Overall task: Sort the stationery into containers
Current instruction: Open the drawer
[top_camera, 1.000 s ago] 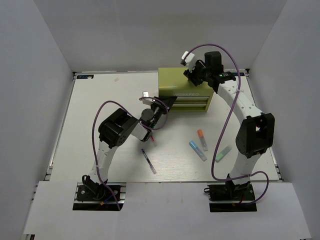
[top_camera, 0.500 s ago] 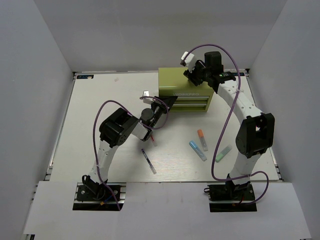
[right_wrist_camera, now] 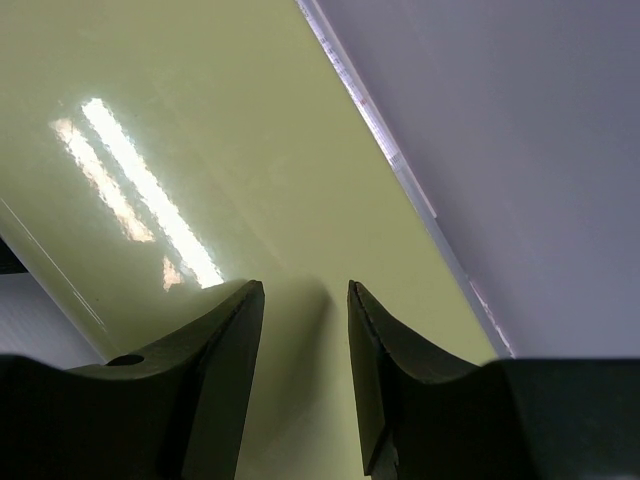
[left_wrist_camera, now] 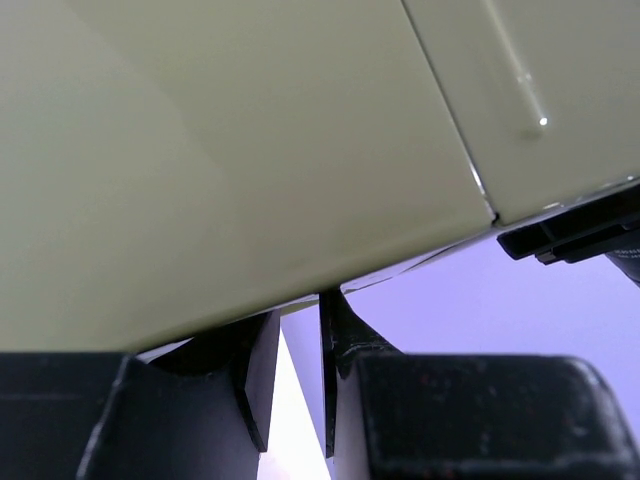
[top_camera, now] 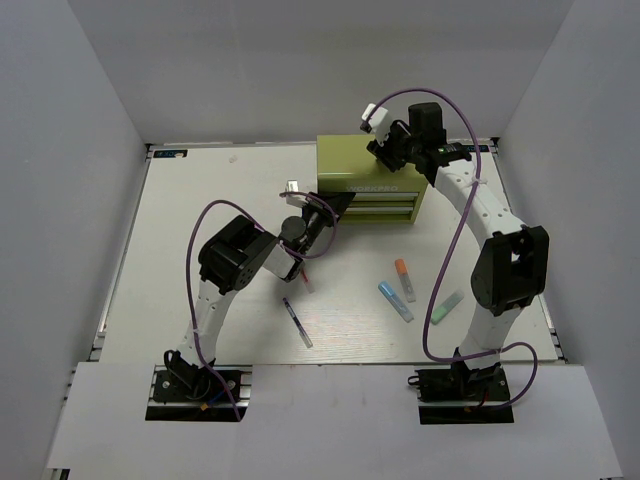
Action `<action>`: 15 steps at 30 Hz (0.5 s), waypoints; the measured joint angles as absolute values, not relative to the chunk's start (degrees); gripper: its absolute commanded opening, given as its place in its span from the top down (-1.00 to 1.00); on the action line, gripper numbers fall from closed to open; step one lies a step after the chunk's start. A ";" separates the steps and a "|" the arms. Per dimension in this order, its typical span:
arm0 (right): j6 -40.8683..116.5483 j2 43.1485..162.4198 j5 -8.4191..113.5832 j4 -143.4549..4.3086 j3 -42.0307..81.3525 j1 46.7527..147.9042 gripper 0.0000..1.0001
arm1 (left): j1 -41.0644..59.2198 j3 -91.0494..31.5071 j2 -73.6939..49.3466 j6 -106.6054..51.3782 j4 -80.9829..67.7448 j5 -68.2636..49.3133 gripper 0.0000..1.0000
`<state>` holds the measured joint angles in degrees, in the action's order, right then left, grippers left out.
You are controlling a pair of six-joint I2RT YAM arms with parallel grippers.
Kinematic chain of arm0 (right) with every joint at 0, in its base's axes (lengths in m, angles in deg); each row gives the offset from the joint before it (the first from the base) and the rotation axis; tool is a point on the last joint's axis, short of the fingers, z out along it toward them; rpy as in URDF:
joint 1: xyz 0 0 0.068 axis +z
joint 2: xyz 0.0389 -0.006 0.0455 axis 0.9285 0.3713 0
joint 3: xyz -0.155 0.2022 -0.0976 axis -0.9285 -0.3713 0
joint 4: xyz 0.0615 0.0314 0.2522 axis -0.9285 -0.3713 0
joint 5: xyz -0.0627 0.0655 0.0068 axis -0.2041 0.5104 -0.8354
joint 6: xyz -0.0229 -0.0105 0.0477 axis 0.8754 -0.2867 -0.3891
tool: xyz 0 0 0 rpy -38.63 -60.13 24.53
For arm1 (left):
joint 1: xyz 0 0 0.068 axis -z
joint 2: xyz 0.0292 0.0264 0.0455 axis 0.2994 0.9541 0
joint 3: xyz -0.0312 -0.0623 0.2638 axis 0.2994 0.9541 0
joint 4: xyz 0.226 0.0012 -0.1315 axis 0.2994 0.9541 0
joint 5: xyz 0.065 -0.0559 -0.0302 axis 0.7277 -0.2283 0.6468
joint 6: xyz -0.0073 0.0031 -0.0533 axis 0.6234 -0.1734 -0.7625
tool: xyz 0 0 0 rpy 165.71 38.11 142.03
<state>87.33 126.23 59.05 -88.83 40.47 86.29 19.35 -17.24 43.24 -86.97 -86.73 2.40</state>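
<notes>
The olive-green tool chest (top_camera: 368, 172) stands at the far middle of the tabletop (top_camera: 200, 190). The left end effector (top_camera: 335, 207) sits at the chest's left front corner. In the left wrist view its fingers (left_wrist_camera: 258, 385) stand a narrow gap apart with nothing between them, their tips right at the chest's edge. The right end effector (top_camera: 385, 150) is over the chest's top, its fingers (right_wrist_camera: 225, 350) parted and empty above the glossy lid. In front of the chest lie an orange-capped marker (top_camera: 404, 279), a blue marker (top_camera: 394, 300), a pale green stick (top_camera: 446, 307) and a purple-tipped pen (top_camera: 297, 322).
</notes>
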 measured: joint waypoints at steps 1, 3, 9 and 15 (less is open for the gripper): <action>87.33 126.34 59.09 -89.03 40.69 86.29 0.08 | 19.31 -17.24 43.24 -86.82 -86.75 2.29 1.00; 87.33 126.43 59.18 -89.16 40.82 86.29 0.08 | 19.24 -17.24 43.24 -86.60 -86.80 1.94 1.00; 87.35 126.61 59.22 -89.62 41.17 86.33 0.08 | 19.07 -17.24 43.24 -85.90 -86.86 0.37 1.00; 87.35 126.78 59.20 -89.88 41.45 86.33 0.08 | 19.07 -17.24 43.24 -85.64 -86.91 -0.22 1.00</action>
<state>87.35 126.78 59.20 -89.88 41.45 86.33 19.07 -17.24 43.24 -85.64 -86.91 -0.22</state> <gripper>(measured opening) 0.460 0.309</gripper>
